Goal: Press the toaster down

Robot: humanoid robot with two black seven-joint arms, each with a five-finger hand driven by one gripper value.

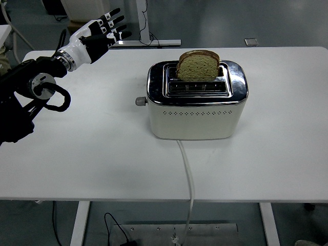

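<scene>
Fingers (114,23) on the left hand (97,34) were spread out and straight, pointing up and to the right, holding nothing at all. Black fingertips with little white marks on the segments, white shell over the back of the hand. The hand hung in the air over the far left corner of the table (102,148), palm side turned sort of toward the toaster (197,100), but well apart from it, no contact with anything.

Back from the hand there was a silvery wrist ring, then the black left arm (31,97) running down and left to the picture's edge, with a round white-and-grey joint cap and a loop of black cable hanging off it. The forearm was angled up from lower left to upper right.

The toaster sat roughly mid-table, a bit to the right of centre. Cream body, shiny chrome top, a row of small vent holes along the front. Its lever knob (139,101) stuck out on the left end, up high. A slice of bread (198,65) stood upright in the back slot, poking well above the top. A white cord (187,169) ran from the front base toward the near edge and dropped off it.

Couldn't read any brand or writing on the toaster; nothing was legible.
</scene>
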